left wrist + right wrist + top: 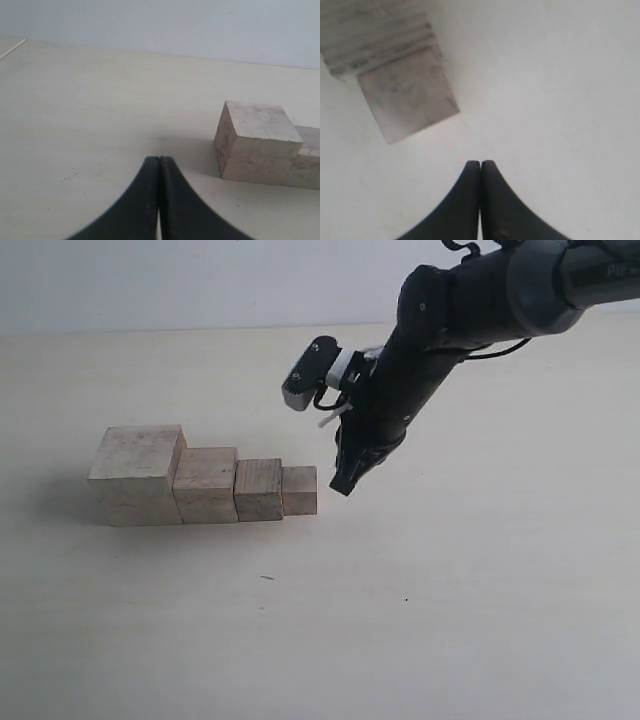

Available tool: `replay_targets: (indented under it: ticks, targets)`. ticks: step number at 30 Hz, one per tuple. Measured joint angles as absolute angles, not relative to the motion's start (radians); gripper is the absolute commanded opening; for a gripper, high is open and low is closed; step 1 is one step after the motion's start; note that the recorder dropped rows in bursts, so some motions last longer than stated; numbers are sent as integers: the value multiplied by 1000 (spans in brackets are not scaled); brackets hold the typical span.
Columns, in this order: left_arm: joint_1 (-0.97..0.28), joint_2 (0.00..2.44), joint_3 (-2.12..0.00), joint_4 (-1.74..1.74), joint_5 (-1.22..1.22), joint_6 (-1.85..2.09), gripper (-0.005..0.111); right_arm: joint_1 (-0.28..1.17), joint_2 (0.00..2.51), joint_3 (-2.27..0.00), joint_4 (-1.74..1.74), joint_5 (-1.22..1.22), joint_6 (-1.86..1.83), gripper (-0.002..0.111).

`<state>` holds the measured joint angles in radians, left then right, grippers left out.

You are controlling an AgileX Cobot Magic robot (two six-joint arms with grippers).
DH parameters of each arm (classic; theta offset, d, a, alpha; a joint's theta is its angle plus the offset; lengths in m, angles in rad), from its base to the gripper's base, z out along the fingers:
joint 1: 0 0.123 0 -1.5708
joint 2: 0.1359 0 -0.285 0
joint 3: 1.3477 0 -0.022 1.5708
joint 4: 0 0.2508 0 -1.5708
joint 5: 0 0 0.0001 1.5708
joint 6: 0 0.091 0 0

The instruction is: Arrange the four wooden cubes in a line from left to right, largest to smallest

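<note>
Cubes: four wooden cubes, pale beige with visible grain and grey scuffing on the faces, all sitting flat and upright.
Position: in the exterior view the row lies toward 9 o'clock of the table centre.
Order: largest cube at the 9 o'clock end, then second cube, third cube, and smallest cube at the 3 o'clock end.
Contact: each cube touches its neighbour, and the tops step down toward 3 o'clock.
Alignment: fronts are close to flush; I cannot tell finer offsets.
Right fingers: my right gripper has its two black fingers pressed together, holding nothing.
Right placement: the tip sits at 3 o'clock of the smallest cube, just beside it, with a strip of bare table between them; no contact with any cube. Whether the tip touches the table I cannot tell.
Right arm: my right arm slopes down from 1 o'clock, with a wrist camera above the fingers.
Left fingers: my left gripper is likewise closed, fingertips meeting, gripping nothing.
Left placement: well above bare table, with the largest cube ahead and apart from the tips.
Surroundings: plain pale table, with a few dark specks toward 6 o'clock of the row.
Obstructions: only the right fingers stand near the row, at its 3 o'clock end.
</note>
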<state>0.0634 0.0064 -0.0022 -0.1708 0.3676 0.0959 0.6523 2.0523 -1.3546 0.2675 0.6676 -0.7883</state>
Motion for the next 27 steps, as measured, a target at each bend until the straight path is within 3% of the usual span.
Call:
replay_targets:
  ticks: [5, 10, 20, 27]
  targets:
    - [63, 6, -2, -171, 368, 96, 0, 643, 1974, -1355, 113, 741, -525, 0]
    - [63, 6, -2, -171, 368, 96, 0, 626, 1832, -1267, 256, 716, -485, 0]
    - [63, 6, -2, -171, 368, 96, 0, 626, 1411, -874, 556, 422, -481, 0]
    - [63, 6, -2, -171, 368, 96, 0, 625, 1170, -819, 576, 458, -372, 0]
